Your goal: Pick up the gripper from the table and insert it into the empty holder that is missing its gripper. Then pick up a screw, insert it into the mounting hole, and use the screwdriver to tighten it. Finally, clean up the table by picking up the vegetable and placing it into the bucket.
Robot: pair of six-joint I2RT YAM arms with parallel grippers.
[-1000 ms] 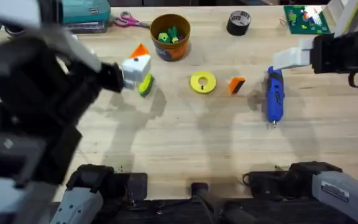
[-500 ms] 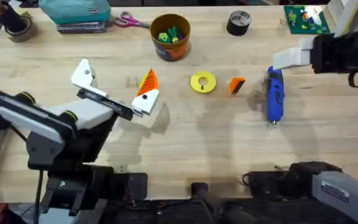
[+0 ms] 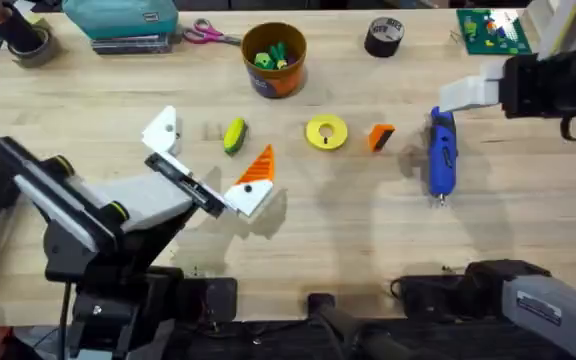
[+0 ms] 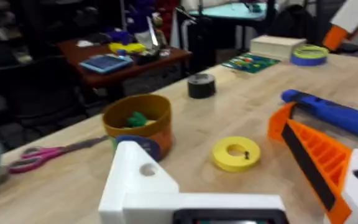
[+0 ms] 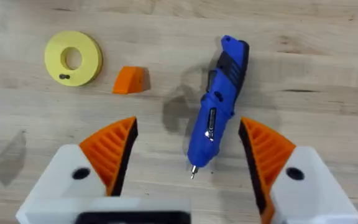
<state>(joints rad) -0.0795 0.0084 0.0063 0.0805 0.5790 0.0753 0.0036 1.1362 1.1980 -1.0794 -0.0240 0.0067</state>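
Overhead: left gripper [image 3: 208, 163] spread wide over the table's left half, one finger bare white, the other carrying an orange pad, nothing between them. Vegetable [image 3: 234, 135] lying on the wood just beyond that gripper, apart from it. Bucket [image 3: 274, 60] at the far centre, green pieces inside. Yellow ring [image 3: 326, 133] right of the vegetable, then the small loose orange wedge, then the screwdriver [image 3: 441, 154] with bit pointing near. Right arm at the far right, finger spacing not readable here.

Left wrist: holder [image 4: 143, 182] bare, mounting hole visible; bucket [image 4: 138, 123] beyond it, ring [image 4: 235, 153] and screwdriver [image 4: 329, 112] to the right.

Right wrist: right gripper [image 5: 188, 155] parted wide, empty, hovering above the screwdriver [image 5: 220, 101]; orange wedge [image 5: 130, 80] and ring [image 5: 73, 58] to its left.
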